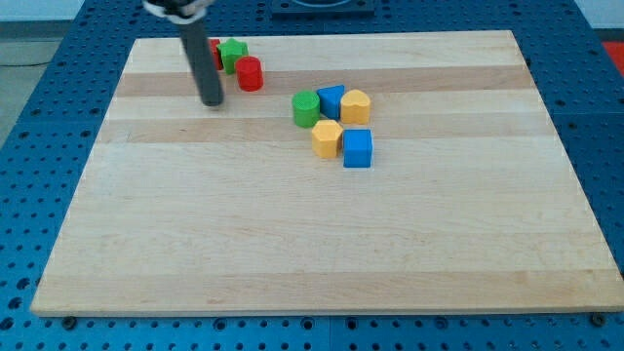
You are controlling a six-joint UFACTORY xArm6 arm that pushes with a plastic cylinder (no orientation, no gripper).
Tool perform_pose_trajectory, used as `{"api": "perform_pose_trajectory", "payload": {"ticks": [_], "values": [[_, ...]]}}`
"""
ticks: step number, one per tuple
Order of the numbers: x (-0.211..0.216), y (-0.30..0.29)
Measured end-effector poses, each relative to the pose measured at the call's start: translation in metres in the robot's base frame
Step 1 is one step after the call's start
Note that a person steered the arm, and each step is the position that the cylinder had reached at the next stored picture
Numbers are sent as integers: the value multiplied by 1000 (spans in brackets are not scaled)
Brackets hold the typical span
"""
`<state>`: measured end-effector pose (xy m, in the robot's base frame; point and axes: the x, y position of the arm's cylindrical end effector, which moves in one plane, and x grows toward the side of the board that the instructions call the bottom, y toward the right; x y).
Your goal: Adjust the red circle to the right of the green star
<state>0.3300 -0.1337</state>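
Upright, my tip (212, 101) on the board, left of red circle (250, 73), green star (232, 53) behind.

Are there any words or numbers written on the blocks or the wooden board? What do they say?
None: no word, number, label or sign can be read anywhere in this view.
The wooden board is plain wood.
The red circle, the green star and the other coloured blocks show bare faces with nothing written on them.
My tip, at the view's left of the red circle, has no marking either.
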Motion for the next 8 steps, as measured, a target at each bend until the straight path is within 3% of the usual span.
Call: {"api": "perform_pose_trajectory", "payload": {"ticks": [1, 4, 8], "values": [[-11, 21], [-19, 0], [-45, 28]]}}
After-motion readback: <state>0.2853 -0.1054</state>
